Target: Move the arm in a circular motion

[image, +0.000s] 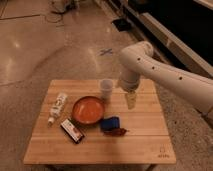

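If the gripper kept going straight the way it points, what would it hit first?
Likely the wooden table, at a spot right of the white cup. The gripper points down over it with nothing visible beneath, though depth is uncertain.

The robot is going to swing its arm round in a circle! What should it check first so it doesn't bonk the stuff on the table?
1. Where the tool is: pointing down over the wooden table, at the end of the arm. Ok.
2. Gap to the white cup: apart, but the cup is the nearest thing. Ok, watch it.
3. The orange bowl: farther from the tool than the cup. Ok.
4. The blue packet and the red thing: lying low, nearer the camera than the tool. Ok.
5. Tool's height above the tabletop: cannot tell.
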You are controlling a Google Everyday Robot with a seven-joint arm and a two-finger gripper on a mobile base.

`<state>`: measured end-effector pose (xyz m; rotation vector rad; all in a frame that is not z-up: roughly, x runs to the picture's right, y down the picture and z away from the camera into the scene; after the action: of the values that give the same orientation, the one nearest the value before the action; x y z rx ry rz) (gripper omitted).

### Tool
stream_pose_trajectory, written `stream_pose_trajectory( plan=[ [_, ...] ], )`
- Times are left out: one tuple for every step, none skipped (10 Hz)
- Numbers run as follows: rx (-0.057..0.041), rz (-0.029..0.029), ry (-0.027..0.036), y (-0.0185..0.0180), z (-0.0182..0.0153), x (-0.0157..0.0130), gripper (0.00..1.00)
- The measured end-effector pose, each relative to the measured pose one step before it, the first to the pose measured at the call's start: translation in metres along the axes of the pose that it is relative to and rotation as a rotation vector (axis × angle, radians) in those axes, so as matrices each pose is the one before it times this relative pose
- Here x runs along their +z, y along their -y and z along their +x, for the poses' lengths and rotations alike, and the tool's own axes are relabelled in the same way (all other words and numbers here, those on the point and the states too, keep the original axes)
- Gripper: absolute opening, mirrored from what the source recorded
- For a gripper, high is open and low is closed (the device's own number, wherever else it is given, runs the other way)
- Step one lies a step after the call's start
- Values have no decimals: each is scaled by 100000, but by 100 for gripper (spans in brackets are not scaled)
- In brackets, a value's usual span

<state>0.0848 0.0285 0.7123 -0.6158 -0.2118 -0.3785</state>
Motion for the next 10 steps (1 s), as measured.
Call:
stream_pose_trajectory(
  plan=[
    [-3279,688,-658,1741,-1162,-93,80],
    [-3059,184,-492,1340,-1236,-193,80],
    [-3988,795,-84,1707,-1768,-252,80],
    [-3772,553,-92,1413,-1631,-210,80],
    [-5157,825,100,1765,-2305,-383,80],
    [-5399,457,-179,1396,-2254,-318,80],
    [-5957,450,249,1097,-2540,-278,80],
    [-6861,477,-153,907,-2737,-343,80],
    [-7699,1163,348,653,-3128,-394,80],
    [-8233,1232,67,223,-3124,-365,80]
  ],
)
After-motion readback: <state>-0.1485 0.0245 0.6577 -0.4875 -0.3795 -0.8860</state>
